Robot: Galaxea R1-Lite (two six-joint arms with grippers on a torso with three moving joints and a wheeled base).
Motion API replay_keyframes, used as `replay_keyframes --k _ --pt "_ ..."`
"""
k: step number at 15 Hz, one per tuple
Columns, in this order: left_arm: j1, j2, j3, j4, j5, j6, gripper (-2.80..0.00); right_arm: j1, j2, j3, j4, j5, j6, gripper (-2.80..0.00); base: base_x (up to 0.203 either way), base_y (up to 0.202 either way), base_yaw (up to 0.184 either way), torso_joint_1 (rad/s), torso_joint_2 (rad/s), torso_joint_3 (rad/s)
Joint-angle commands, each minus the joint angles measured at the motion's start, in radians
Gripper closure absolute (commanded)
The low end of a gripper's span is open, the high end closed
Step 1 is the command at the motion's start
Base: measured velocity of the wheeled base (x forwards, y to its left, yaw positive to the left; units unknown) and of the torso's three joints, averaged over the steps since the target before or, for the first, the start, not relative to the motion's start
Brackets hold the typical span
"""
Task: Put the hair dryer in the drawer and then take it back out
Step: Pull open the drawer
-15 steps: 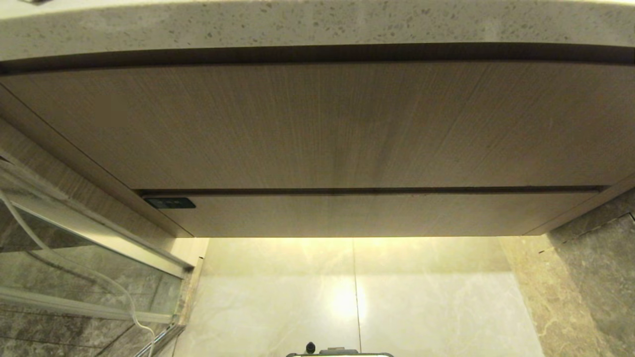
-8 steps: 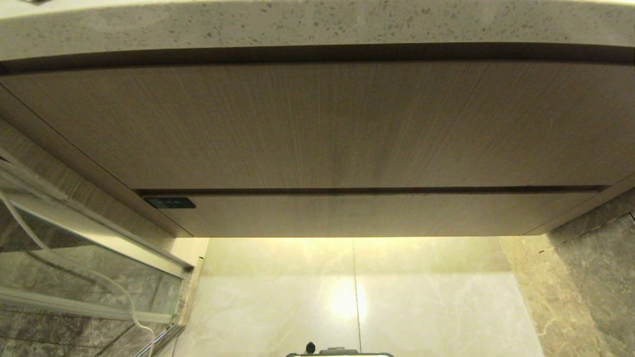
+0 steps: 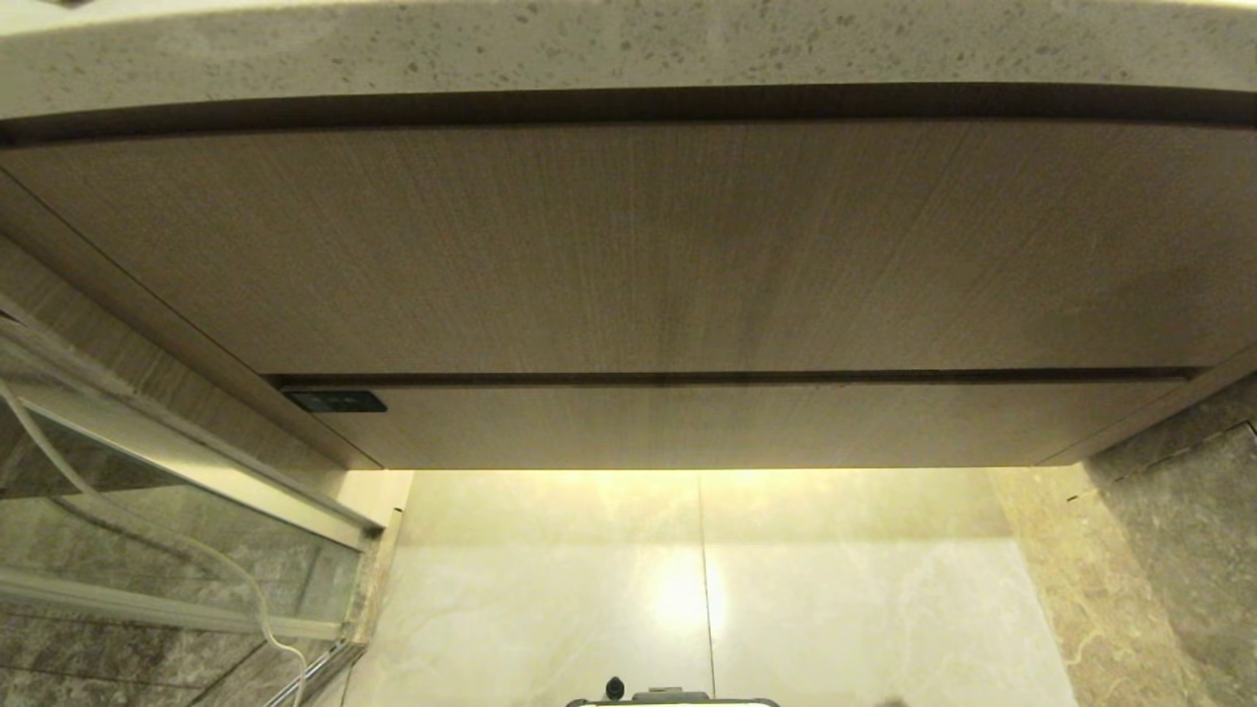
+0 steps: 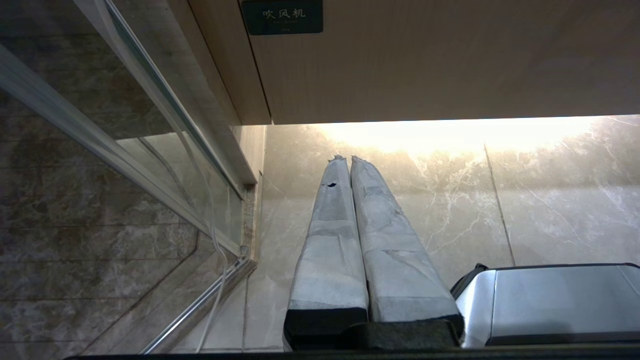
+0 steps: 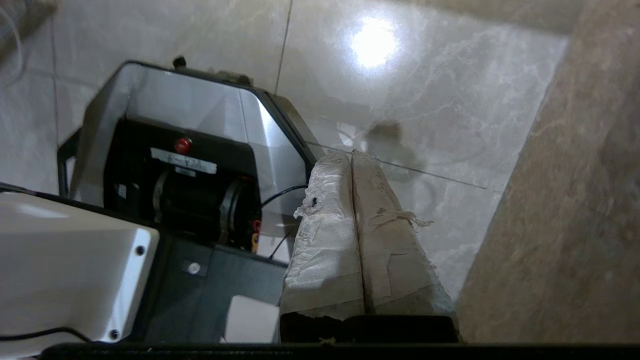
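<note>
The drawer (image 3: 737,424) is the shallow light-wood front at the foot of the vanity, pushed in flush, with a small black label (image 3: 336,401) at its left end. The left wrist view shows the same drawer (image 4: 450,60) and label (image 4: 282,16) above my left gripper (image 4: 345,159), whose taped fingers are pressed together, shut and empty, low over the floor. My right gripper (image 5: 351,152) is also shut and empty, hanging over the floor tiles beside my base (image 5: 190,150). The hair dryer is out of view.
Above the drawer are a taller wood panel (image 3: 628,245) and a speckled stone countertop (image 3: 628,49). A glass partition (image 3: 147,520) with a thin white line (image 3: 236,579) stands on the left, a brown marble wall (image 3: 1178,550) on the right, and glossy floor tiles (image 3: 786,609) lie between.
The vanity and drawer look the same. A small dark shape has appeared at the head view's bottom edge, right of my base.
</note>
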Motion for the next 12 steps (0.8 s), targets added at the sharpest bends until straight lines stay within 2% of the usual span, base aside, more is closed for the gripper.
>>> replay_keyframes --k 1,4,5,6,9,12 --pt "0.000 -0.002 0.000 0.000 0.000 0.000 0.00 0.016 0.281 -0.020 -0.081 0.006 -0.063 0.00 0.000 0.000 0.000 0.000 0.00 0.000" --pt "0.000 -0.002 0.000 0.000 0.000 0.000 0.00 0.032 0.502 -0.068 -0.236 0.021 -0.183 0.00 0.000 0.000 0.000 0.000 0.00 0.000" --pt "0.000 0.000 0.000 0.000 0.002 0.000 0.00 0.035 0.553 -0.089 -0.279 0.028 -0.209 -2.80 0.000 0.000 0.000 0.000 0.00 0.000" --pt "0.000 -0.001 0.000 0.000 0.001 0.000 0.00 0.037 0.582 -0.106 -0.309 0.030 -0.240 -2.80 0.000 0.000 0.000 0.000 0.00 0.000" --pt "0.000 0.000 0.000 0.000 0.000 0.000 0.00 0.034 0.675 -0.127 -0.351 0.023 -0.463 -2.80 0.000 0.000 0.000 0.000 0.00 0.000" --pt "0.000 0.000 0.000 0.000 0.002 0.000 0.00 0.033 0.664 -0.095 -0.369 0.023 -0.602 -2.80 0.000 0.000 0.000 0.000 0.00 0.000"
